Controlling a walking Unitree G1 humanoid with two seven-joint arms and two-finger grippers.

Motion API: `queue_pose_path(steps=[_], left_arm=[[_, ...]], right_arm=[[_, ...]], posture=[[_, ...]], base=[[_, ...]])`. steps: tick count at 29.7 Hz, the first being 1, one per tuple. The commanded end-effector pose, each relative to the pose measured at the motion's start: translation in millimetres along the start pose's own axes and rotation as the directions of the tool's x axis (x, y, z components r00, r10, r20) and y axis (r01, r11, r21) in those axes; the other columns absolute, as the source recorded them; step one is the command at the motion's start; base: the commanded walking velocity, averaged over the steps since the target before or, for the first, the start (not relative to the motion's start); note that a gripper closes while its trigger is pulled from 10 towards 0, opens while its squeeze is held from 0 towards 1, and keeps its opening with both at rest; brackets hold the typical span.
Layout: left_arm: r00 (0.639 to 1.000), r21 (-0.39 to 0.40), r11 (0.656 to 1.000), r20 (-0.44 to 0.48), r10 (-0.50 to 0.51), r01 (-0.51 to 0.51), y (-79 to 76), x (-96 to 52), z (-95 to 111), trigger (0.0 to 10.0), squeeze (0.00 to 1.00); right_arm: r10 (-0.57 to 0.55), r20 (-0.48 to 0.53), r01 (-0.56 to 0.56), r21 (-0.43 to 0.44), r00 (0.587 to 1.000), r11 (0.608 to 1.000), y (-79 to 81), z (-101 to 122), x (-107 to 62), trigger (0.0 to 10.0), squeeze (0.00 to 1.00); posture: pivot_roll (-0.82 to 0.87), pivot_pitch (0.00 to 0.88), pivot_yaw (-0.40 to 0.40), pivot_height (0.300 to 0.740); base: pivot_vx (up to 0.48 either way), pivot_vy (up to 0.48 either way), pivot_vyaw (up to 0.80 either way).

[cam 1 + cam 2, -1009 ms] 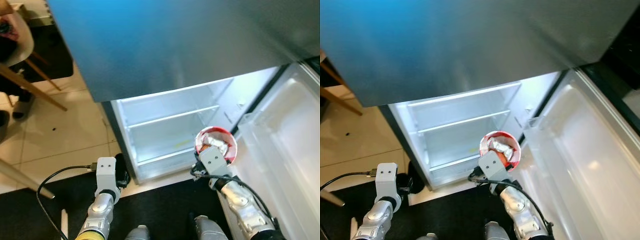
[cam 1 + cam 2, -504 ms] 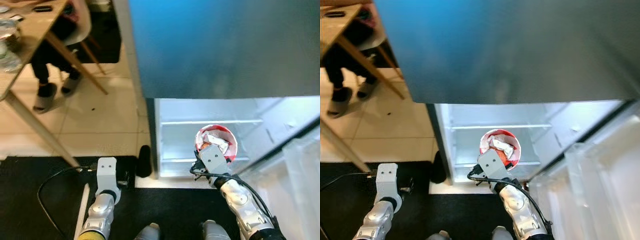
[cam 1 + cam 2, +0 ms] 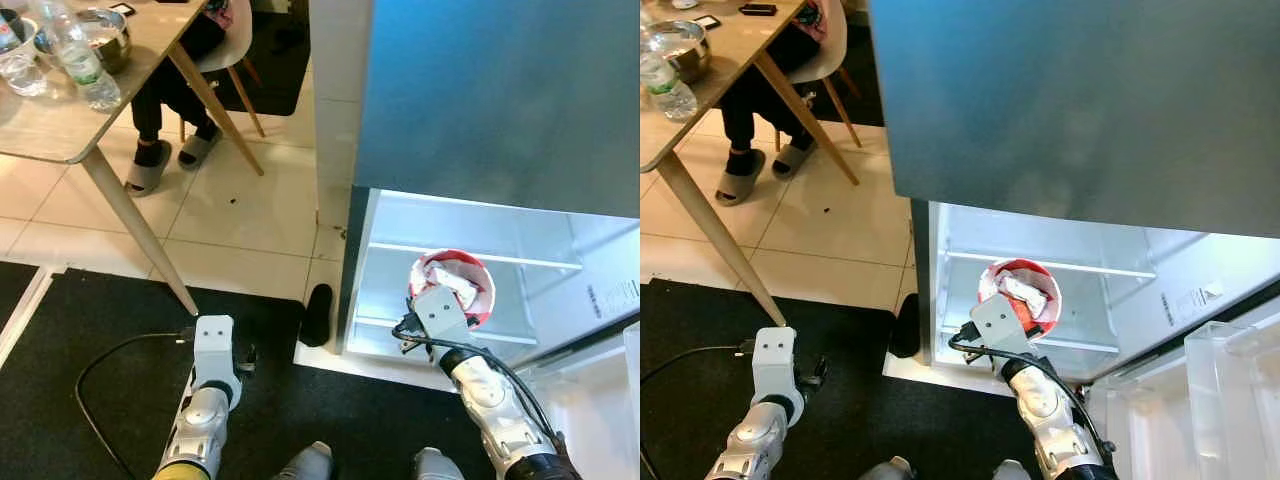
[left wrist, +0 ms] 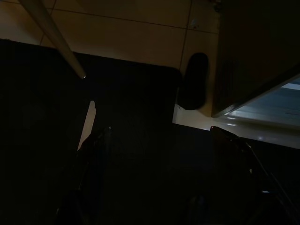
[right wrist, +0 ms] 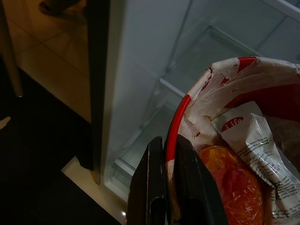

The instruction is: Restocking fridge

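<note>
A red paper cup [image 3: 452, 283] with a torn lid and food packets inside hangs in front of the open fridge [image 3: 540, 250], level with its lit, bare shelves [image 3: 1090, 268]. My right gripper [image 5: 168, 140] is shut on the cup's rim [image 5: 174, 126], one finger inside it and one outside. Low at my left side, my left gripper [image 4: 161, 136] hangs idle over the black mat [image 3: 100, 320]. Its two dark fingers stand apart with nothing between them.
The fridge's grey-blue upper door [image 3: 500, 90] overhangs the compartment, and the open lower door [image 3: 1210, 400] stands at the right. A wooden table [image 3: 60, 120] with bottles and a metal bowl stands far left, a seated person [image 3: 165, 130] behind it. A dark shoe [image 3: 317, 312] lies by the fridge corner.
The camera has swung left, so the fridge now sits at the right and the table has come into view. The cup stays held in my right gripper.
</note>
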State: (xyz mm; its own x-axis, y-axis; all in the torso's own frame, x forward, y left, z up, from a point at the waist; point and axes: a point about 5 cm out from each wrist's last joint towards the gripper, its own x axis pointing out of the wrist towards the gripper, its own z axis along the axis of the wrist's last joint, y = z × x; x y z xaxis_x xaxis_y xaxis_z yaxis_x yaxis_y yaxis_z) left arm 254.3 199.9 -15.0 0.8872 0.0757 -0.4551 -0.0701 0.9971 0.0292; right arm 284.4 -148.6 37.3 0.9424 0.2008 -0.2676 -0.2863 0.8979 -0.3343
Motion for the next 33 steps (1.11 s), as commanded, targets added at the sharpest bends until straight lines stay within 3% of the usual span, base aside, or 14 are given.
queue_pose_path(steps=[1,3,14,18,33], left_arm=[[0.999,0.006,1.0,-0.039,-0.002,0.002,-0.4,-3.5,-10.3,10.0,0.0],[0.999,0.005,1.0,-0.04,-0.001,0.001,-0.1,-3.4,-10.3,10.0,0.0],[0.999,0.004,1.0,-0.042,-0.002,0.002,-0.2,-3.4,-10.5,10.0,0.0],[0.999,0.005,1.0,-0.042,-0.002,0.003,-0.2,-3.4,-10.5,10.0,0.0],[0.999,0.011,1.0,-0.041,-0.001,0.001,1.4,-3.1,-9.7,10.0,0.0]], right_arm=[[-0.02,-0.018,0.02,0.003,1.0,1.0,-1.9,-3.1,-0.5,10.0,0.0],[-0.034,-0.027,0.035,0.043,0.999,0.998,-3.6,-4.5,-0.3,10.0,0.0],[-0.034,-0.034,0.037,0.079,0.999,0.996,-5.2,-5.6,0.0,10.0,0.0],[-0.029,-0.032,0.031,0.072,0.999,0.997,-5.1,-5.1,0.2,10.0,0.0],[-0.003,-0.017,0.004,0.056,1.0,0.998,-2.4,-3.8,0.3,10.0,0.0]], posture=[[-0.07,0.203,-0.021,0.727],[-0.07,0.203,-0.022,0.727],[-0.07,0.202,-0.023,0.727],[-0.07,0.201,-0.021,0.727],[-0.07,0.196,-0.018,0.727]], base=[[0.0,0.0,0.41],[0.0,0.0,0.0],[0.0,0.0,-0.07],[0.0,0.0,-0.76],[0.0,0.0,0.0]])
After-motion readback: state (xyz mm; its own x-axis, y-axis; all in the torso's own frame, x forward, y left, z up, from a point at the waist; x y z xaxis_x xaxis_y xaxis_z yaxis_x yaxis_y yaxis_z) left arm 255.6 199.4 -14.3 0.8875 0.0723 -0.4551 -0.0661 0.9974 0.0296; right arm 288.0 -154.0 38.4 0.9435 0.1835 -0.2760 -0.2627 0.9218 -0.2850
